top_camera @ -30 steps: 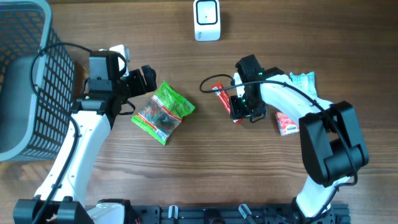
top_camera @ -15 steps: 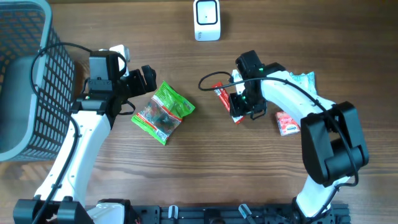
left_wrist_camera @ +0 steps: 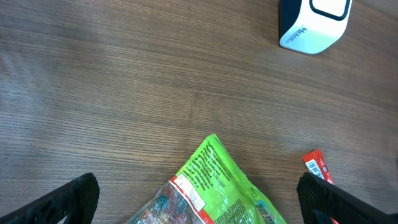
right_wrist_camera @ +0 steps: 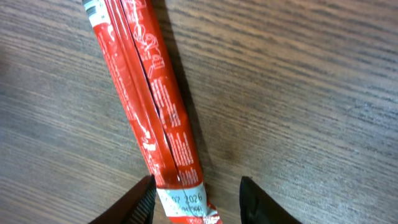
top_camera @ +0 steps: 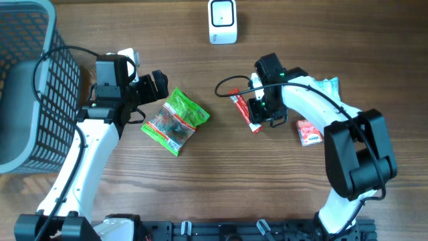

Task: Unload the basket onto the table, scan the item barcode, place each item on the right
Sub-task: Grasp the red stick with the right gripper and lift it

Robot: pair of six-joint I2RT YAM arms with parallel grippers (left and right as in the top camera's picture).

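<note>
Two right fingers (right_wrist_camera: 142,202) flank red snack stick (right_wrist_camera: 155,106) end

Bright, even light from overhead casts only soft, short shadows, such as the dark band beside the red packet (right_wrist_camera: 158,106), while the table (top_camera: 221,194) grain stays sharp, without glare.

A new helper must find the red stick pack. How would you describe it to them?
From the white scanner at the table's far edge, come nearer and slightly right. The stick pack lies there, one end inside the open right pincer. It is long, thin and red, unlike the broad green bag to its left and the short red-and-white pack to its right.
</note>
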